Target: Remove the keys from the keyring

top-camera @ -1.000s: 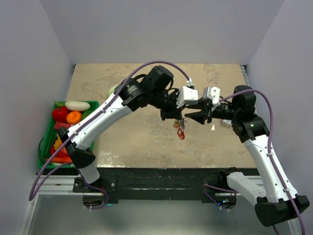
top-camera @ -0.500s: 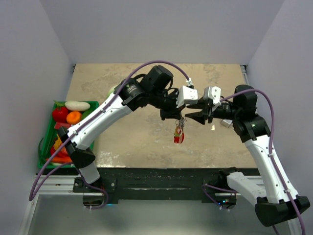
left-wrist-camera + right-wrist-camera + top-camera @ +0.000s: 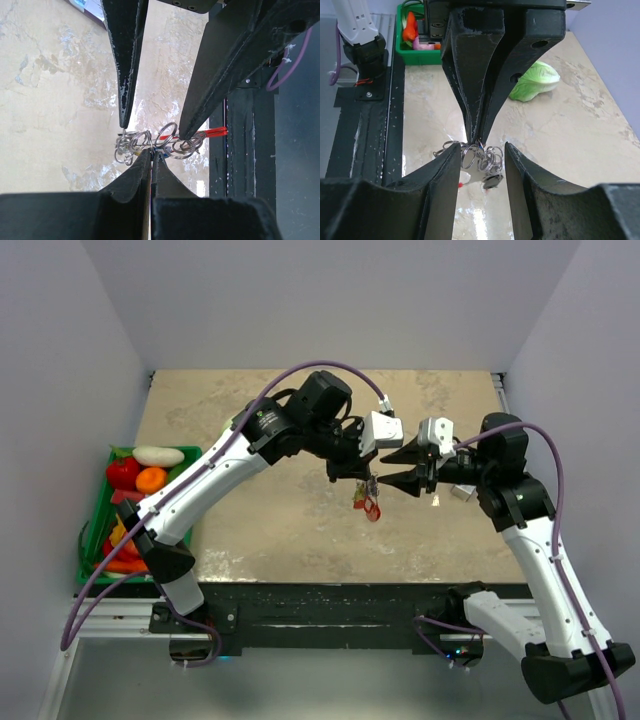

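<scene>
As the keyring [image 3: 366,498] hangs, walls [image 3: 330,300] flank the marbled table [image 3: 270,530]

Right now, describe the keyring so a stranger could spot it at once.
Over the middle of the beige table, the two arms' tips meet. The keyring hangs there in the air, pinched by the left gripper, with the open right gripper straddling it. It is a tangle of thin silvery rings with a red piece dangling below; the green lettuce nearby lies on the table instead.
</scene>
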`<state>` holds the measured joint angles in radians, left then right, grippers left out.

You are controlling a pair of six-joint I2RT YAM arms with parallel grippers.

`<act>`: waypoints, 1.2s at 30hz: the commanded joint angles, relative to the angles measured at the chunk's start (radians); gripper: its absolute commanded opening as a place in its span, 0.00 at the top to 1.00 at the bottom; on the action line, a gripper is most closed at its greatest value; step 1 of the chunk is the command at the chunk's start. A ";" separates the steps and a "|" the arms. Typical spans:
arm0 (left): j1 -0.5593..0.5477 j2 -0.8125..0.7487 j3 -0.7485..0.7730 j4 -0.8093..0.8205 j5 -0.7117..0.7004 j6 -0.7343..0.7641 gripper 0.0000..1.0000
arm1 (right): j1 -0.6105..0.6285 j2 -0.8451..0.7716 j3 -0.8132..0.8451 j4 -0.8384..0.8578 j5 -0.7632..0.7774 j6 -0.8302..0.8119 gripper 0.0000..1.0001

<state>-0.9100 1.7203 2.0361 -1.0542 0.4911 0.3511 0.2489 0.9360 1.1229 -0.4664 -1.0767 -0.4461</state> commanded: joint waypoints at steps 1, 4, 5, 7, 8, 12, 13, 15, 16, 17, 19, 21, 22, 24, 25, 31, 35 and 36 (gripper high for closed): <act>0.003 -0.036 0.015 0.065 0.024 -0.011 1.00 | 0.004 0.009 0.006 0.044 -0.017 0.035 0.57; 0.003 -0.036 0.015 0.062 0.026 -0.011 1.00 | 0.003 0.012 0.021 0.063 -0.020 0.055 0.57; 0.005 -0.037 0.015 0.062 0.024 -0.011 1.00 | 0.003 0.017 0.029 0.064 -0.016 0.058 0.57; 0.003 -0.039 0.015 0.062 0.026 -0.012 1.00 | 0.003 0.021 0.035 0.071 -0.011 0.064 0.57; 0.003 -0.041 0.015 0.060 0.027 -0.011 1.00 | 0.001 0.024 0.040 0.074 -0.009 0.070 0.57; 0.003 -0.042 0.013 0.062 0.029 -0.009 1.00 | 0.003 0.033 0.038 0.095 0.004 0.083 0.56; 0.003 -0.044 0.012 0.060 0.030 -0.009 1.00 | 0.001 0.035 0.038 0.100 0.001 0.087 0.56; 0.005 -0.044 0.012 0.062 0.030 -0.009 1.00 | 0.000 0.037 0.038 0.104 0.006 0.093 0.56; 0.003 -0.045 0.012 0.062 0.033 -0.011 1.00 | 0.001 0.040 0.038 0.106 0.009 0.093 0.56; 0.003 -0.044 0.012 0.062 0.033 -0.009 1.00 | 0.000 0.040 0.038 0.106 0.015 0.090 0.56; 0.003 -0.042 0.012 0.060 0.038 -0.009 1.00 | 0.001 0.043 0.034 0.107 0.027 0.083 0.56; 0.003 -0.044 0.015 0.060 0.038 -0.011 1.00 | 0.001 0.046 0.031 0.098 0.032 0.069 0.56; 0.003 -0.042 0.016 0.063 0.038 -0.012 1.00 | 0.003 0.046 0.025 0.097 0.031 0.057 0.56; 0.003 -0.041 0.018 0.062 0.038 -0.011 1.00 | 0.003 0.043 0.015 0.095 0.032 0.052 0.56; 0.003 -0.041 0.019 0.063 0.040 -0.012 1.00 | 0.003 0.041 0.008 0.086 0.035 0.032 0.56; 0.003 -0.041 0.021 0.062 0.047 -0.012 1.00 | 0.004 0.044 -0.017 0.081 0.017 0.018 0.57; 0.003 -0.042 0.021 0.062 0.047 -0.012 1.00 | 0.004 0.050 -0.017 0.084 0.014 0.018 0.58; 0.003 -0.044 0.021 0.062 0.047 -0.012 1.00 | 0.004 0.050 -0.017 0.084 0.003 0.017 0.60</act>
<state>-0.9100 1.7199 2.0361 -1.0546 0.5041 0.3508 0.2485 0.9810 1.1061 -0.3962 -1.0615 -0.4129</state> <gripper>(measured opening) 0.029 0.425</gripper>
